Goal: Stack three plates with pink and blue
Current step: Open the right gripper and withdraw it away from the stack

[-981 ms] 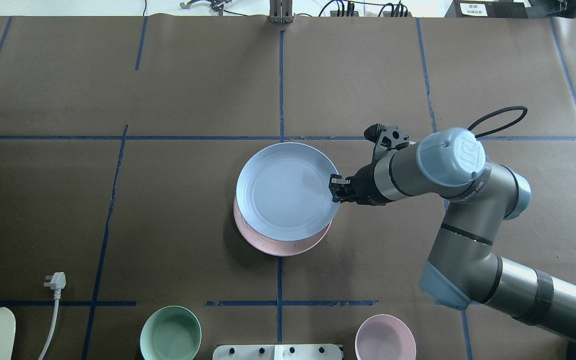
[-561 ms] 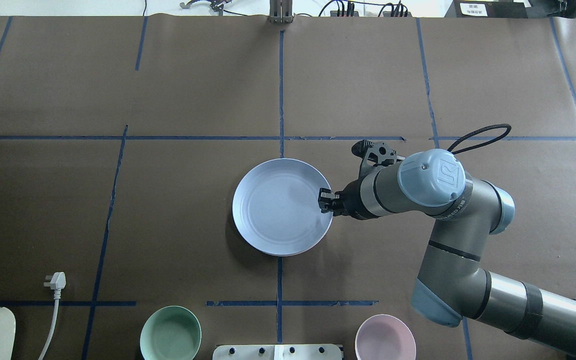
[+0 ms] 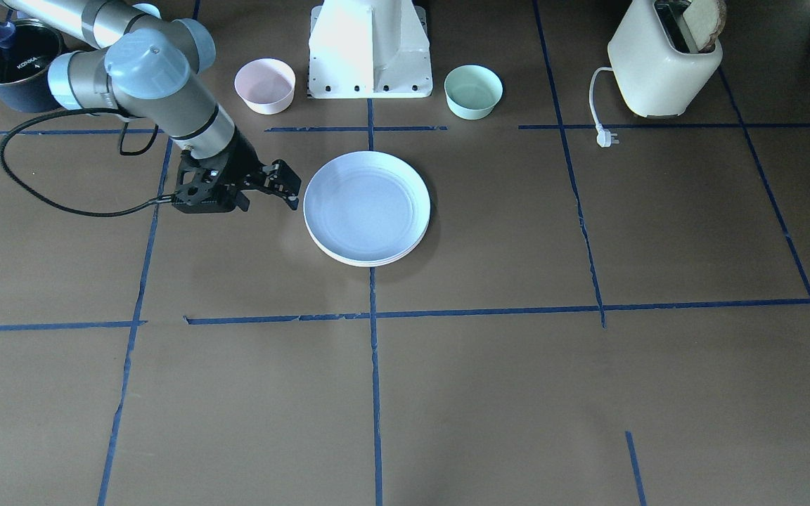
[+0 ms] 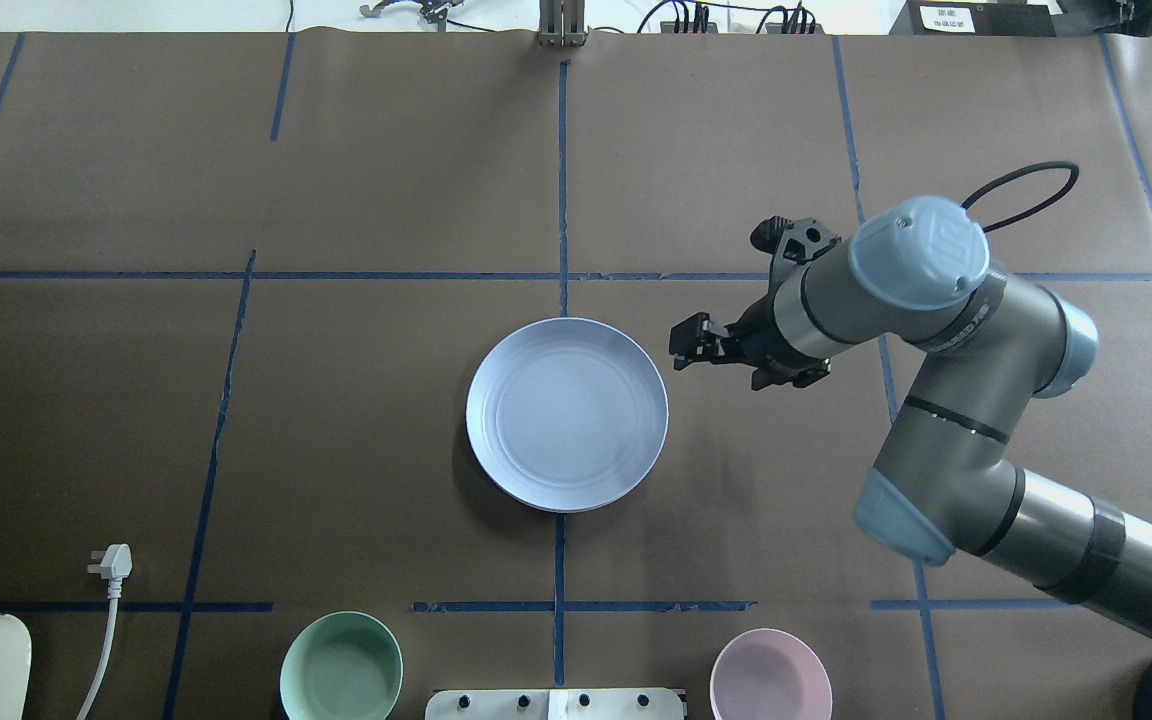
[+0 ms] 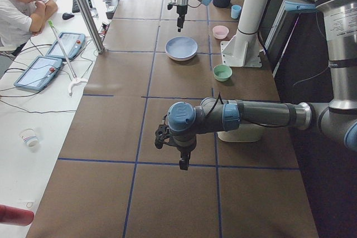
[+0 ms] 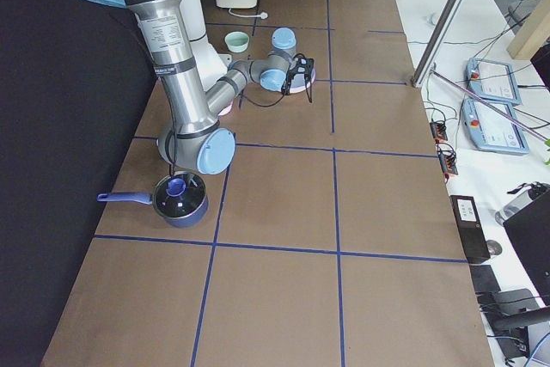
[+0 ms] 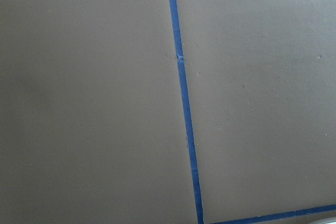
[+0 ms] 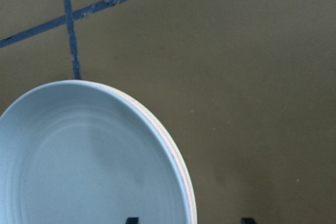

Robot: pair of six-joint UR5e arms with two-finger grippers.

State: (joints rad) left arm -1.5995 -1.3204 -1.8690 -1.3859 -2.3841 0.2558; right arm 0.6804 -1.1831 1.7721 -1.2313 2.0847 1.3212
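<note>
The light blue plate (image 4: 566, 415) lies on top of a stack at the table's middle, also seen in the front view (image 3: 366, 207). In the right wrist view the blue plate (image 8: 84, 166) has a thin pink rim (image 8: 178, 157) and a cream rim (image 8: 192, 205) showing under its edge. My right gripper (image 4: 684, 345) is open and empty, just to the right of the stack and apart from it; its fingertips (image 8: 132, 220) show spread. My left gripper (image 5: 183, 163) shows only in the exterior left view, over bare table; I cannot tell whether it is open or closed.
A small mint-green bowl (image 4: 341, 667) and a small pink bowl (image 4: 771, 675) stand near the robot base (image 3: 370, 49). A toaster (image 3: 661, 60) with its plug (image 4: 111, 562) sits on my left side. A dark pot (image 3: 8, 63) stands beyond my right arm.
My right gripper lowered the blue plate onto the pink plate, let go of it, opened, and drew back to the right and away from the stack.
</note>
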